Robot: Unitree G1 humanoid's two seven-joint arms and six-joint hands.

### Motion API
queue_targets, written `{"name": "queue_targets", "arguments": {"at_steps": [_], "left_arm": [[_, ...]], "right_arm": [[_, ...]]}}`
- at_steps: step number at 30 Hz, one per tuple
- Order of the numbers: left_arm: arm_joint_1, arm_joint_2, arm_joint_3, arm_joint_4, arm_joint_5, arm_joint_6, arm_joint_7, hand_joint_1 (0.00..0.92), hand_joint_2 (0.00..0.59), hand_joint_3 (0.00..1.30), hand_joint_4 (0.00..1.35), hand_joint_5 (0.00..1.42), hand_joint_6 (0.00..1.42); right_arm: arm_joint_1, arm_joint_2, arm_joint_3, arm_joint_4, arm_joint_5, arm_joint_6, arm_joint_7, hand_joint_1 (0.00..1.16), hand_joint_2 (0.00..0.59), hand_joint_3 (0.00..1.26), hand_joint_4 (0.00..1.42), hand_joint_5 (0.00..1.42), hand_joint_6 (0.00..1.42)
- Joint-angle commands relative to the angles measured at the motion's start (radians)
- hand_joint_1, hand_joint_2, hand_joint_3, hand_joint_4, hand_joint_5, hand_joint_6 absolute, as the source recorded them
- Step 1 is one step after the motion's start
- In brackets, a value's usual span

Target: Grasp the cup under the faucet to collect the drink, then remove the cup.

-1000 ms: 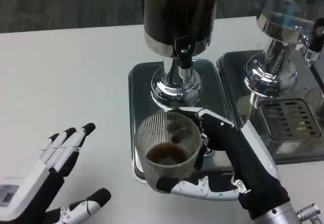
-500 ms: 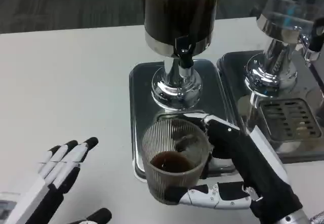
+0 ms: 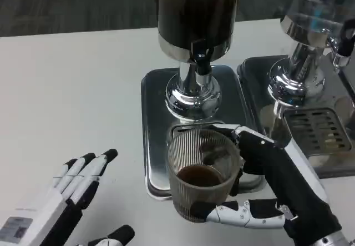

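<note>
The right hand (image 3: 277, 185), clamped on the ribbed clear plastic cup (image 3: 203, 174) of dark drink, held it at the steel drip tray's (image 3: 155, 124) front edge, below the black faucet (image 3: 201, 57). The left hand (image 3: 66, 199) waited, fingers apart.

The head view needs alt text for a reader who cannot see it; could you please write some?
The robot's right hand grips a ribbed clear cup holding dark drink, at the front edge of a steel drip tray under a dark dispenser's faucet. Its left hand is held open above the white table; a second dispenser stands at right.
</note>
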Motion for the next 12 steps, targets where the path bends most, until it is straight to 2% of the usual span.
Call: {"name": "queue_targets", "arguments": {"at_steps": [1, 12], "left_arm": [[0.007, -0.004, -0.004, -0.008, 0.007, 0.011, -0.008, 0.0, 0.163, 0.0, 0.0, 0.0, 0.0], [0.004, -0.003, -0.005, -0.011, 0.011, 0.015, -0.008, 0.0, 0.171, 0.0, 0.0, 0.0, 0.0]], "right_arm": [[-0.01, 0.01, -0.009, -0.016, 0.032, -0.026, -0.005, 1.08, 0.145, 0.52, 0.64, 0.78, 1.05], [-0.01, 0.009, -0.015, -0.016, 0.035, -0.027, 0.0, 1.08, 0.145, 0.52, 0.64, 0.78, 1.05]]}}
